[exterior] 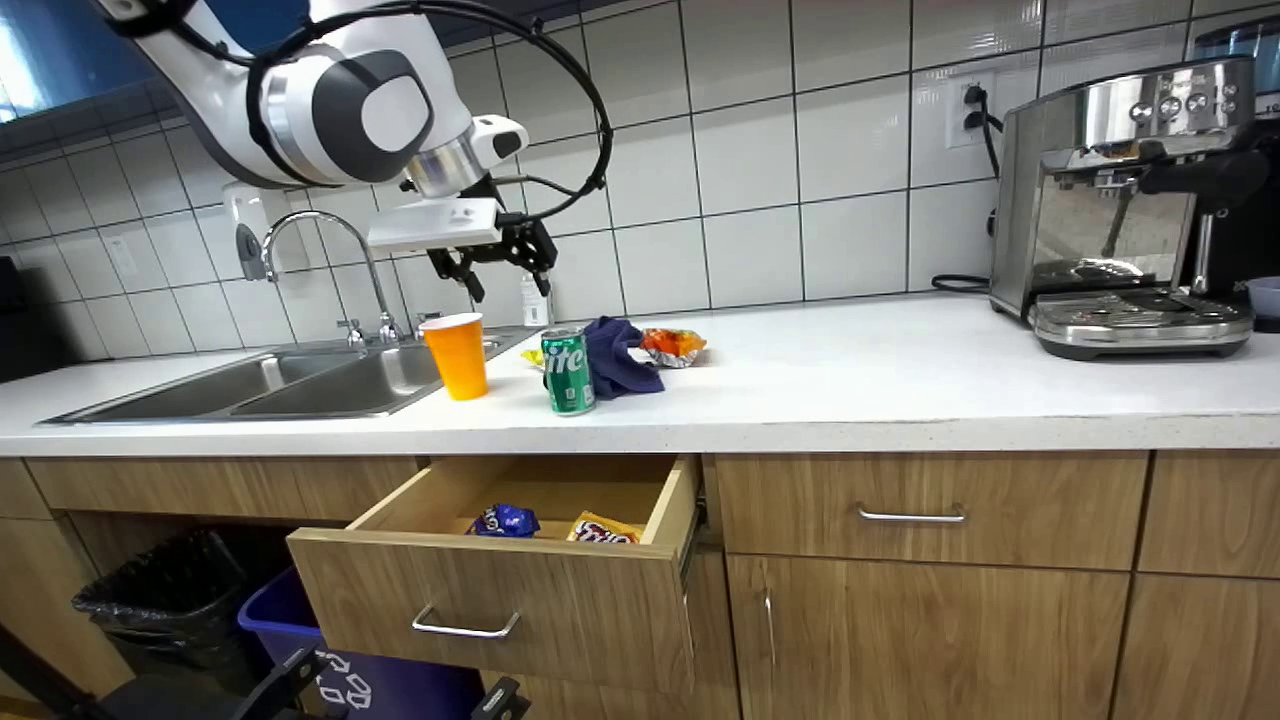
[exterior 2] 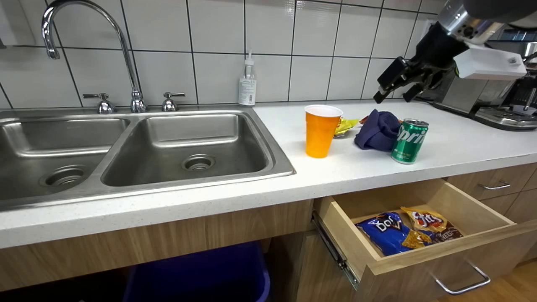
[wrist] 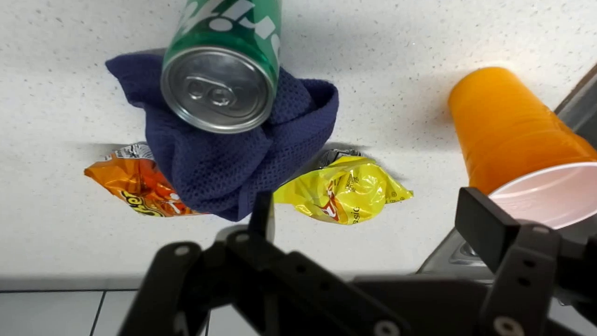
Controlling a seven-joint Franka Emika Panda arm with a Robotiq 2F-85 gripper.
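Yellow bag (wrist: 345, 191) lies on white counter (exterior: 880, 370) near tiled wall (exterior: 755, 165).

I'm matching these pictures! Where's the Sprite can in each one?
In an exterior view: Sprite can just left of the middle.
In an exterior view: Sprite can right of the middle.
In the wrist view: Sprite can at the top, left of middle, partly cut off.
Shared landmark: navy cloth, right by it in all three.

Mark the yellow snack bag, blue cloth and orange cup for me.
Yellow snack bag (wrist: 347, 190), wrist view: crinkled middle.
Blue cloth (exterior 2: 376, 132), in an exterior view: middle of the bunched folds.
Orange cup (exterior: 459, 358), in an exterior view: outer wall.
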